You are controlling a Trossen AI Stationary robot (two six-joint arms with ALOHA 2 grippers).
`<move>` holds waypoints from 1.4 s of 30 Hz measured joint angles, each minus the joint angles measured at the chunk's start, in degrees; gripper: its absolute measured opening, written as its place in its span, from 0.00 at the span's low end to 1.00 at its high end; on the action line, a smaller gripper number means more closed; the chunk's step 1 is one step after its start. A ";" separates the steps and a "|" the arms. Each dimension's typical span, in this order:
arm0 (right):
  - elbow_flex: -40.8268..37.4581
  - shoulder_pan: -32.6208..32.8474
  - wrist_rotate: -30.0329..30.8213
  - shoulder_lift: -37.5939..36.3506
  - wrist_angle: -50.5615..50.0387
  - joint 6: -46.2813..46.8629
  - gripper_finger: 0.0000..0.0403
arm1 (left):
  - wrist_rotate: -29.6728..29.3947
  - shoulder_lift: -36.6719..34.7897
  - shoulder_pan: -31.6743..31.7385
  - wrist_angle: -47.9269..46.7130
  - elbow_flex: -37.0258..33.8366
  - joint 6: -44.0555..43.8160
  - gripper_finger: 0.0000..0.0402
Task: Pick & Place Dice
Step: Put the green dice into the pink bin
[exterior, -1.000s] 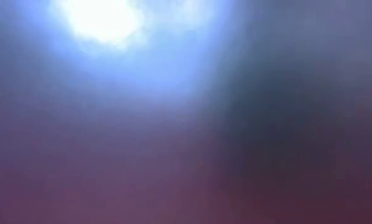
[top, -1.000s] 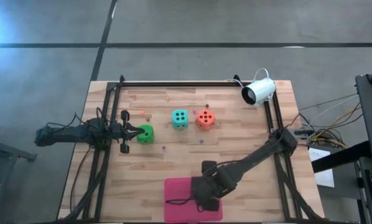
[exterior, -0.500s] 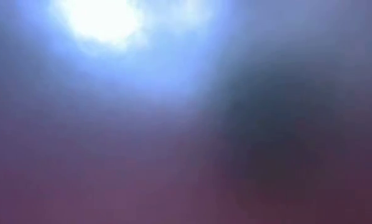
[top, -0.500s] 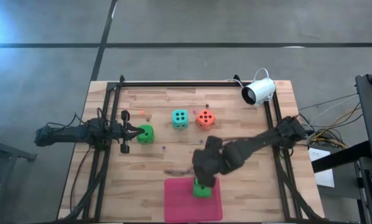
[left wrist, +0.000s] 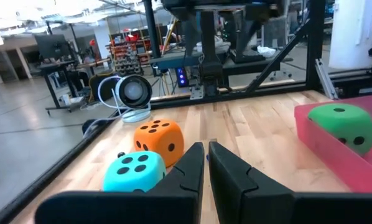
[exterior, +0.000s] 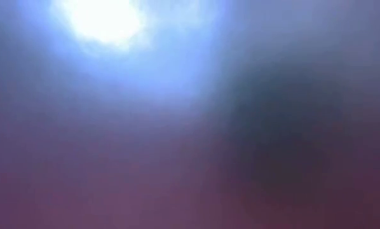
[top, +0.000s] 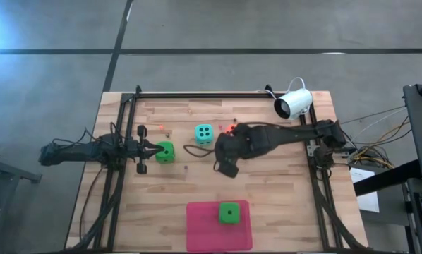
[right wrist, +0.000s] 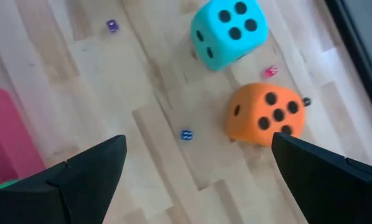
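1. My right gripper hangs spread wide, empty, beside the orange die and teal die.
2. One green die sits in the pink tray.
3. My left gripper, pinched together, is held above the other green die.

1. Pink tray at the near edge of the wooden table, and a green die sits in it, clear of both arms.
2. Right gripper hangs over mid-table, just beside the teal die, with the arm covering most of the orange-red die.
3. Left gripper is held up at the left side, tips above the second green die.
4. White camera rests at the far right corner.
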 joint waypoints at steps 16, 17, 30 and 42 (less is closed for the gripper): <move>-0.07 -0.83 -3.88 -5.71 -0.82 -11.59 0.99 | -0.60 0.00 0.14 0.02 0.00 7.89 0.07; -0.07 -0.85 -3.67 -5.94 -0.77 -12.22 0.99 | -0.60 0.00 0.14 0.04 0.00 7.89 0.07; -0.07 -0.85 -2.58 -7.96 -1.75 -16.31 0.99 | 1.52 0.04 0.12 -2.24 7.88 -4.46 0.07; -1.07 -0.84 -2.62 -10.41 -2.84 -16.92 0.99 | 1.54 13.73 0.08 -13.98 22.32 -5.98 0.07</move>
